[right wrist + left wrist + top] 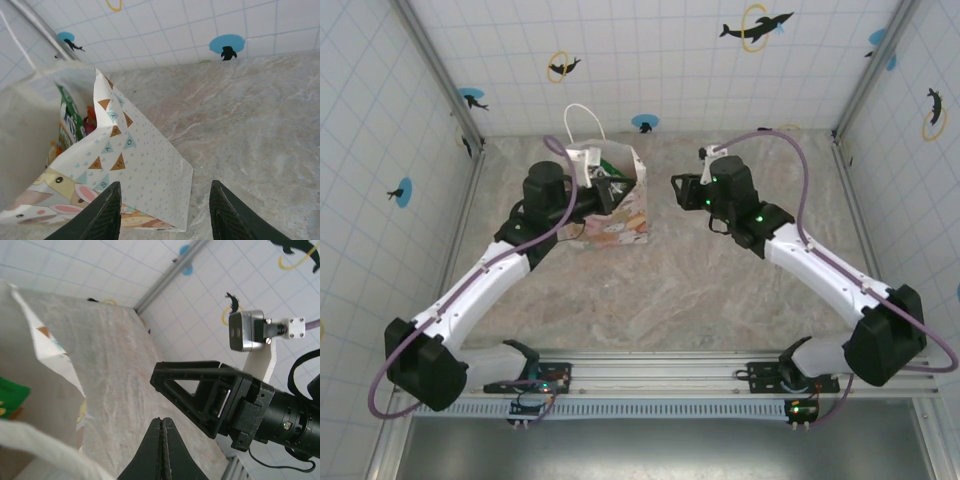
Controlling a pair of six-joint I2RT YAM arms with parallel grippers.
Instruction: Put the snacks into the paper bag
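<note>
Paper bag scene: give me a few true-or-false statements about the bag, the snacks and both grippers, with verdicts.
1. The paper bag stands upright on the table. True.
2. The left gripper is open. False: its jaws are pressed shut, with nothing between them.
3. The right gripper holds a packet. False: it is open and empty, beside the bag.
4. A green packet sits inside the bag. True.
</note>
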